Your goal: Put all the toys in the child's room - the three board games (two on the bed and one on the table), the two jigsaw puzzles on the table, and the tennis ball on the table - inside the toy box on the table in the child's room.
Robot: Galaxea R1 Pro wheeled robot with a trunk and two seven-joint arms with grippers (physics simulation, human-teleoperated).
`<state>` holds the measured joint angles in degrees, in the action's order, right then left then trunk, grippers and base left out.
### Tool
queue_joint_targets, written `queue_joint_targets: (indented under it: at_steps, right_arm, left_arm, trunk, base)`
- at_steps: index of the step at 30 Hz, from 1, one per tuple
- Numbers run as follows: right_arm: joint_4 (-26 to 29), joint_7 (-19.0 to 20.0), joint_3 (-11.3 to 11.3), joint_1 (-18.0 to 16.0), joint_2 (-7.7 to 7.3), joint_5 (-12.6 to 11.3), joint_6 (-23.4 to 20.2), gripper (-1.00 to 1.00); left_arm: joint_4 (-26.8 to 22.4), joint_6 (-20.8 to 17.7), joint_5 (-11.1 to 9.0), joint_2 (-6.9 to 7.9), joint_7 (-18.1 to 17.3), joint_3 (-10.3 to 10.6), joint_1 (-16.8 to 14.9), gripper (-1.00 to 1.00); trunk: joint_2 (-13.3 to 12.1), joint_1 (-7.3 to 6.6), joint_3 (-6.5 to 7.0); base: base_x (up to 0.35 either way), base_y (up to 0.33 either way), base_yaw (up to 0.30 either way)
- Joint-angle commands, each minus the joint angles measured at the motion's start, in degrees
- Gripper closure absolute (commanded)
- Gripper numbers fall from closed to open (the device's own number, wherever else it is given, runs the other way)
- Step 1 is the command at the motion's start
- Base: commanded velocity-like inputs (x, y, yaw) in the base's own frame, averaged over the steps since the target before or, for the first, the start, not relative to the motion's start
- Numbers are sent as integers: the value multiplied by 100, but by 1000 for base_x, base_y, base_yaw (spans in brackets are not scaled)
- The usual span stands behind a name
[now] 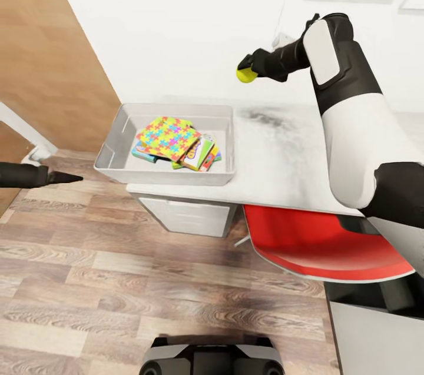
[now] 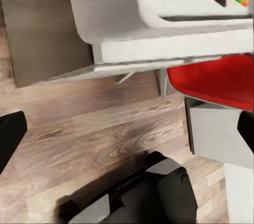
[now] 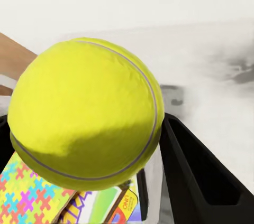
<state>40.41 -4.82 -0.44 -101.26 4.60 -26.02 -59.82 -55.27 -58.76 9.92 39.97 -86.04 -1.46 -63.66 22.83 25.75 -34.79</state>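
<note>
The right gripper (image 1: 248, 70) is clamping the yellow-green felt tennis ball (image 1: 245, 75) above the white table (image 1: 282, 151), beside the grey rectangular toy box (image 1: 115, 148). Puzzles and games are already lying inside; the ball appears to be the last item. The stack is hiding exact counts. The left gripper's (image 1: 62, 177) opening cannot be determined.

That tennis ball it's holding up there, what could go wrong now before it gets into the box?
The right gripper holds the tennis ball in the air beside the toy box, not above it; released here, it might hit the table and roll off. The box already holds a puzzle pile, so the ball could bounce out.
</note>
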Motion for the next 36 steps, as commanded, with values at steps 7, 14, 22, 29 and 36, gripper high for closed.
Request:
queue_joint_targets:
  at_steps: [7, 14, 22, 29, 36]
  right_arm:
    - [2, -61, 21, 12, 204, -52, -18, 100]
    - [2, -71, 23, 16, 257, -53, -18, 100]
    - [2, -71, 43, 74, 336, -49, -18, 100]
    - [15, -88, 52, 635, 439, -3, -18, 100]
    - [880, -89, 52, 1372, 441, -11, -18, 100]
  left_arm:
    - [367, -22, 200, -88, 756, -6, 294, -100]
    - [872, 240, 227, -87, 989, -20, 318, -100]
    - [1806, 840, 222, -229, 1822, -5, 327, -100]
    - [3081, 1589, 220, -680, 2968, -4, 355, -100]
    - [4242, 2462, 170, -913, 3704, -11, 483, -100]
  trunk:
    - [9, 3, 59]
    - [9, 3, 125]
    - [9, 3, 201]
    - [9, 3, 267]
    - [9, 3, 333]
  base:
    - [0, 0, 72]
    - [0, 0, 72]
    - [0, 0, 78]
    - [0, 0, 87]
    - [1, 0, 36]
